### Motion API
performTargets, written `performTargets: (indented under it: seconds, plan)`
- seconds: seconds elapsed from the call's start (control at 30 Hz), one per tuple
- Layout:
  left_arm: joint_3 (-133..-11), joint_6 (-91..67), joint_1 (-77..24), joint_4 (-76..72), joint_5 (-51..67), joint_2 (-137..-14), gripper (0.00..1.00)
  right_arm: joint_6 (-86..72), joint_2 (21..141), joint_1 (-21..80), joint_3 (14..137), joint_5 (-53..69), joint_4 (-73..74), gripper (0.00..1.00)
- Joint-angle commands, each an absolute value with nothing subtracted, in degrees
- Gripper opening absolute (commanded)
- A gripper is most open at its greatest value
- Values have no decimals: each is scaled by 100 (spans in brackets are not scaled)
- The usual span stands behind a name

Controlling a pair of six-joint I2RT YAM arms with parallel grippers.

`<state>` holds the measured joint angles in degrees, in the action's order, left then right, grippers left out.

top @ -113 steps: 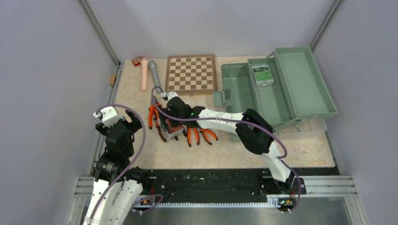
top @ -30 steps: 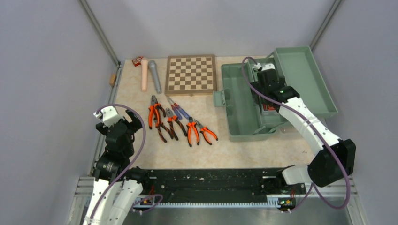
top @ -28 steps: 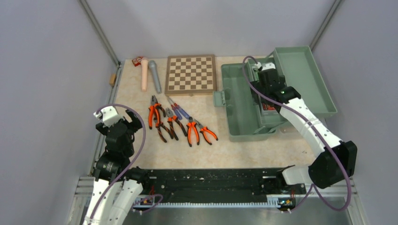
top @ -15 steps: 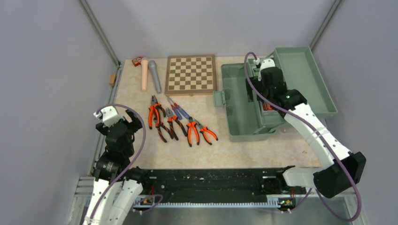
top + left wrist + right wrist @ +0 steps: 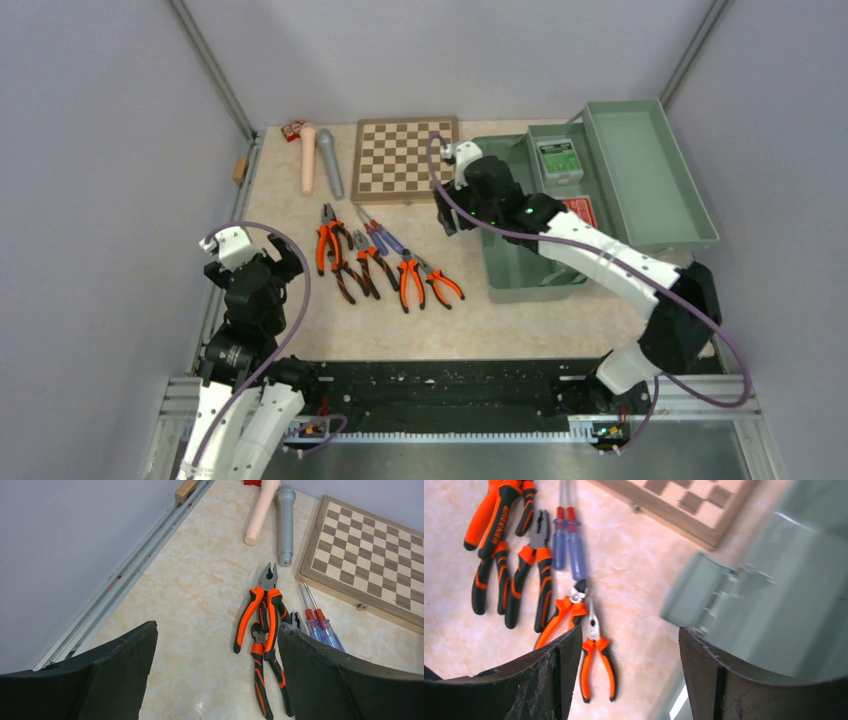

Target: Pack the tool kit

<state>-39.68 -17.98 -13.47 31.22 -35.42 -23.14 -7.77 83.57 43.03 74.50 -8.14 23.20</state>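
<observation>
From above, the toolbox [image 5: 650, 190] stands open at the far right, trays unfolded to take tools, with a green-labelled box [image 5: 558, 158] already inside. The right hand [image 5: 447, 215] hangs off its left end. Pliers [image 5: 410, 282] lie fanned on the surface [image 5: 560, 320], left of that hand.

The left hand [image 5: 217, 632] is spread wide and empty, with pliers just beyond it.

In the blurred right wrist view the fingers are apart and seem empty. Pliers are left, the toolbox right.

Five orange-handled pliers [image 5: 327, 247], two screwdrivers [image 5: 383, 237], two cylinders [image 5: 308, 158], one chessboard [image 5: 407, 158], one green toolbox [image 5: 645, 172], two small labelled boxes [image 5: 558, 158]
</observation>
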Motion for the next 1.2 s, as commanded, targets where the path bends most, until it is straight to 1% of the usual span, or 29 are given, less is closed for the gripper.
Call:
performTargets:
  seconds: [0.0, 0.27, 0.47, 0.6, 0.73, 0.9, 1.1, 1.13, 1.17]
  plan:
    - [-3913, -1758, -1310, 2903, -3524, -2324, 94, -867, 9238, 4641, 7991, -549, 1673, 67]
    - [-3914, -1758, -1310, 2876, -3459, -2320, 93, -636, 10957, 5048, 8669, -472, 1191, 60]
    - [-3910, -1758, -1310, 2860, -3420, -2327, 93, -551, 12064, 5131, 9348, -222, 1009, 50]
    - [-3912, -1749, -1310, 2849, -3393, -2354, 93, -473, 12592, 5164, 9762, -257, 998, 45]
    - [-3913, -1740, -1310, 2839, -3371, -2355, 93, -463, 12923, 5162, 9973, -386, 987, 38]
    - [-3911, -1740, -1309, 2841, -3362, -2353, 93, -407, 13122, 5163, 10046, -480, 987, 36]
    - [-3911, -1731, -1310, 2840, -3357, -2348, 93, -222, 13186, 5172, 10065, -643, 1054, 37]
    - [-3912, -1736, -1308, 2839, -3365, -2346, 93, -184, 13166, 5177, 10076, -677, 1085, 36]
    - [-3911, -1732, -1309, 2845, -3373, -2340, 93, -158, 13137, 5179, 10095, -705, 1122, 33]
